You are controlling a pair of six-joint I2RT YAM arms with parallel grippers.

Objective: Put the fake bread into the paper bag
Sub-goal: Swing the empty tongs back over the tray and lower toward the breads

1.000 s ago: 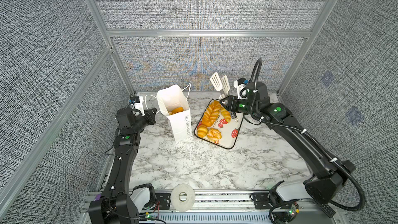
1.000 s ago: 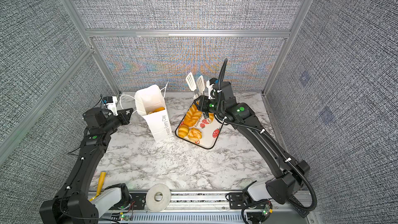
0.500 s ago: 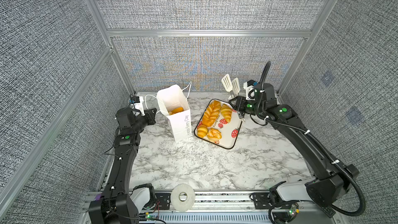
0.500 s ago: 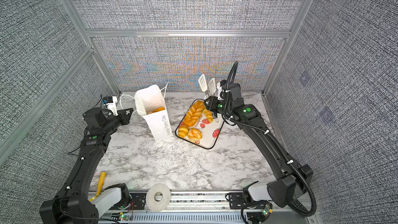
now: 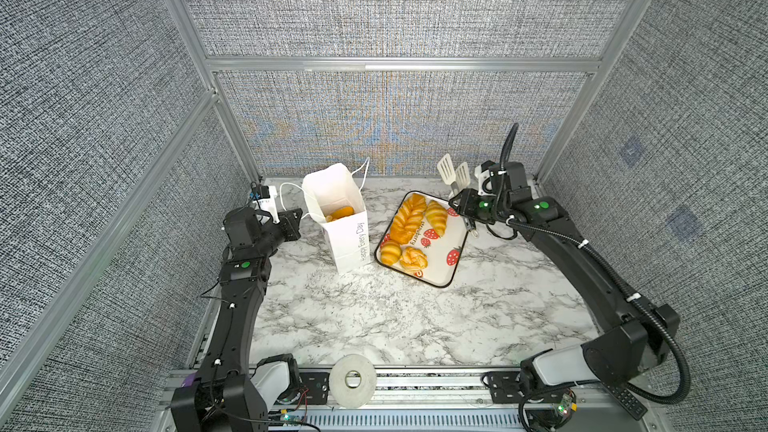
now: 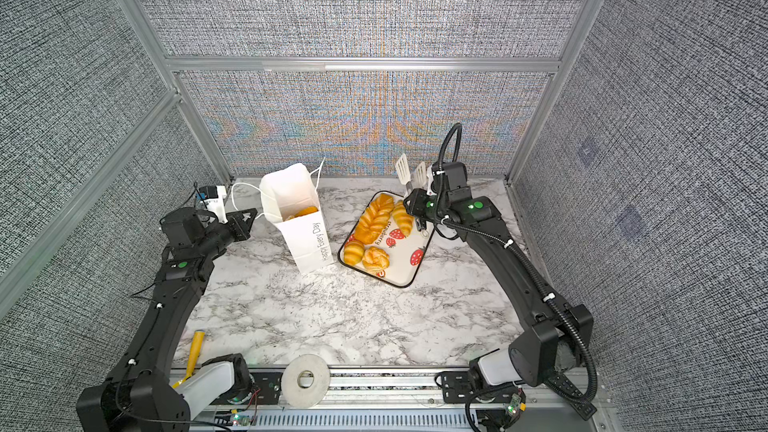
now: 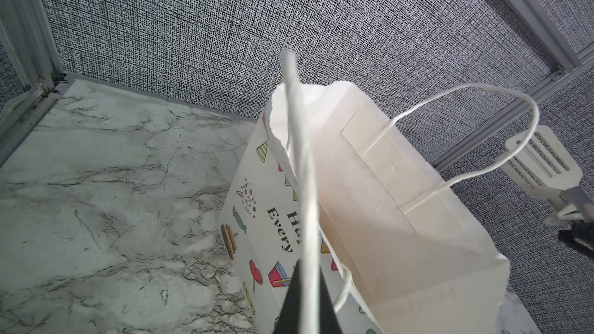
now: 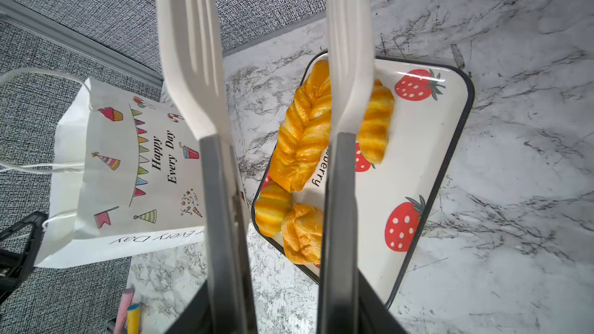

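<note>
The white paper bag (image 5: 347, 238) (image 6: 309, 238) stands open on the marble, with one piece of fake bread (image 5: 343, 213) showing inside. My left gripper (image 5: 296, 221) (image 7: 308, 284) is shut on the bag's cord handle (image 7: 300, 168). On the strawberry tray (image 5: 446, 243) lie a braided loaf (image 5: 407, 218) (image 8: 302, 136), a croissant (image 5: 436, 216), a round roll (image 5: 390, 252) and a twisted bun (image 5: 413, 260). My right gripper (image 5: 462, 204) (image 8: 283, 316) is shut on white slotted tongs (image 5: 454, 171) (image 8: 189, 59). The tong blades stand apart, empty, above the tray's far right corner.
A roll of tape (image 5: 353, 380) lies on the front rail. A yellow-handled tool (image 6: 195, 349) sits at the front left table edge. Textured grey walls close in the back and both sides. The tray (image 8: 427, 142) lies just right of the bag (image 8: 128, 171).
My right arm has carried the tongs to the right, from over the tray's far end to its far right corner. Left arm and bag have not moved.
</note>
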